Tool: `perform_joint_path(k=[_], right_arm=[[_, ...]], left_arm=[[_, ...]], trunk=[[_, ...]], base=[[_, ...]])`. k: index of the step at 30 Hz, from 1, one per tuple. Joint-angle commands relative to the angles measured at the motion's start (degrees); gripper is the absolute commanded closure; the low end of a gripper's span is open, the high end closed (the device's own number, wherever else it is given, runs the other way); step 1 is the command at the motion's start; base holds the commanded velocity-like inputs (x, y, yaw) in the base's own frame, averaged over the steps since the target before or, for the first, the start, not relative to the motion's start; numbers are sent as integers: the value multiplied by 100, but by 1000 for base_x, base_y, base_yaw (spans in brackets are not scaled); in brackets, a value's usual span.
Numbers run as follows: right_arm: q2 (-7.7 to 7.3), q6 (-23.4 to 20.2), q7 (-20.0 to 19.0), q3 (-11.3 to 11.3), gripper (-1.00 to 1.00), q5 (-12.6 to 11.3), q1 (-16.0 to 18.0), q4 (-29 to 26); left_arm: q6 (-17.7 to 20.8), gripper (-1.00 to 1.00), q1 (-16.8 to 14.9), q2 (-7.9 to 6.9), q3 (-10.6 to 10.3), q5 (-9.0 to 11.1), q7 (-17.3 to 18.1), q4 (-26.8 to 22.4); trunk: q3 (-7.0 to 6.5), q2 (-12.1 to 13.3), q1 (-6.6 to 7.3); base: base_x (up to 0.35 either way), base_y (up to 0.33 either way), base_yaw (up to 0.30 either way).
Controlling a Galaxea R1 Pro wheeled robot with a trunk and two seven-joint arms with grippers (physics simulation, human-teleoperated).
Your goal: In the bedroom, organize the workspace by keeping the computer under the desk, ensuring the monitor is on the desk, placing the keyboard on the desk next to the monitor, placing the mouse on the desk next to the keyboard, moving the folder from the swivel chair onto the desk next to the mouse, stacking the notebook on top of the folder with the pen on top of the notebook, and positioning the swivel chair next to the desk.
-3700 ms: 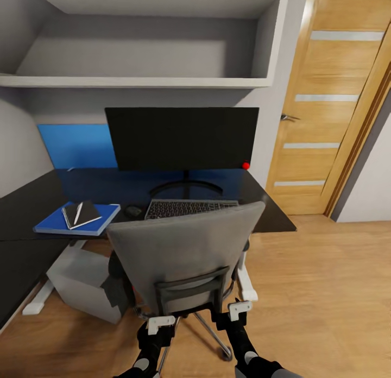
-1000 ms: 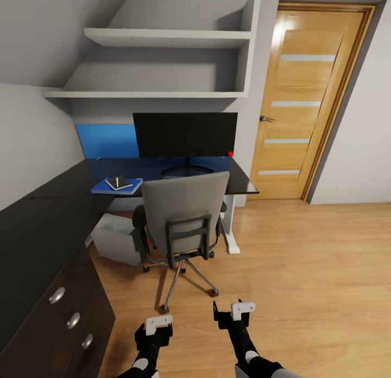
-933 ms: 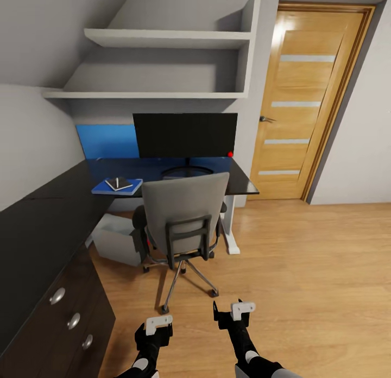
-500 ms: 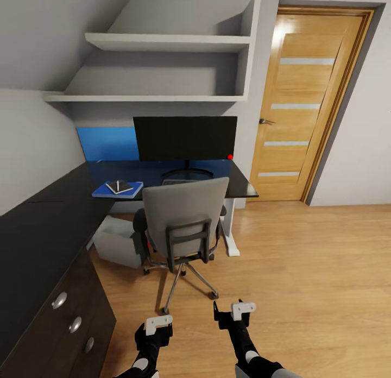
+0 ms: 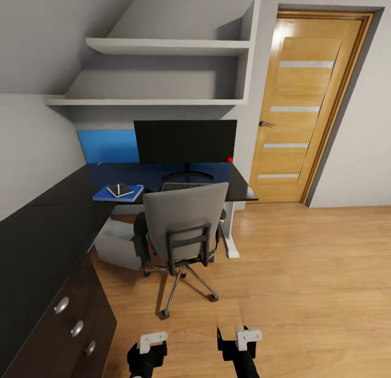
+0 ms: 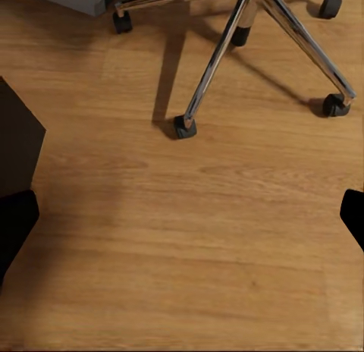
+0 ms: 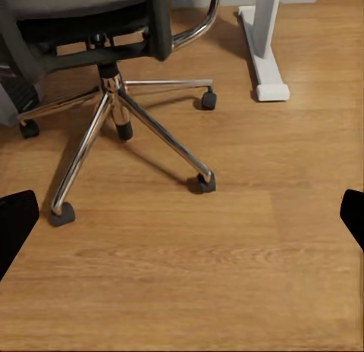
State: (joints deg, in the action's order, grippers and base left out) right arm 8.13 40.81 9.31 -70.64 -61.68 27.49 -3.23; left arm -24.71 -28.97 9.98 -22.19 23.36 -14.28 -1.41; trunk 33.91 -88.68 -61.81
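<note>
From the head, we are looking at the chair [image 5: 183, 226] tucked against the desk [image 5: 65, 196] at 12 o'clock; monitor [image 5: 185, 141], keyboard [image 5: 182, 186], folder [image 5: 118, 193] under notebook [image 5: 120, 190] and pen [image 5: 118, 189], computer [image 5: 117, 245] beneath. Both grippers, left [image 5: 153, 341] and right [image 5: 242, 335], are hanging low, carrying nothing.

By each wrist, we are seeing fingers spread wide over bare floor [image 6: 189, 246], castors [image 7: 205, 182] at 12.

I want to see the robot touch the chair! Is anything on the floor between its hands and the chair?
Nothing visible. Only bare wooden floor lies between the left end effector, the right end effector and the swivel chair.
</note>
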Motion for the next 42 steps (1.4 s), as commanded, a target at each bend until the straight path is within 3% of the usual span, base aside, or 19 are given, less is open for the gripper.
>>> perform_joint_path(k=[1, 9, 19, 28, 39, 42], right_arm=[[-3, 15, 53, -49, -100, -2, -57, -2], [-112, 142, 54, -46, -100, -3, -621, 52], [-165, 271, 54, -41, -100, -10, -1046, 246], [-333, 691, 35, -45, -100, -17, -1571, 376], [-488, 741, 44, -10, -100, -14, -1735, 387], [-524, 743, 44, -23, -100, -16, -1743, 389]], left_arm=[[-15, -100, 50, 2, -51, 30, -26, 8], [-69, -100, 613, -111, -50, 35, -7, 25], [-326, -100, 1032, -388, -50, 35, 1, 27], [-387, -100, 1526, -634, -49, 37, 11, 27], [-414, -100, 2016, -820, -52, 37, 37, 27], [-645, -100, 2134, -845, -53, 37, 93, 27]], trunk=[[-13, 39, 23], [-157, 360, 199], [-337, 761, 418], [-498, 1122, 616], [-696, 1563, 858], [-749, 1683, 924]], base=[[0, 0, 0], [0, 0, 0], [0, 0, 0], [0, 0, 0], [0, 0, 0], [0, 0, 0]])
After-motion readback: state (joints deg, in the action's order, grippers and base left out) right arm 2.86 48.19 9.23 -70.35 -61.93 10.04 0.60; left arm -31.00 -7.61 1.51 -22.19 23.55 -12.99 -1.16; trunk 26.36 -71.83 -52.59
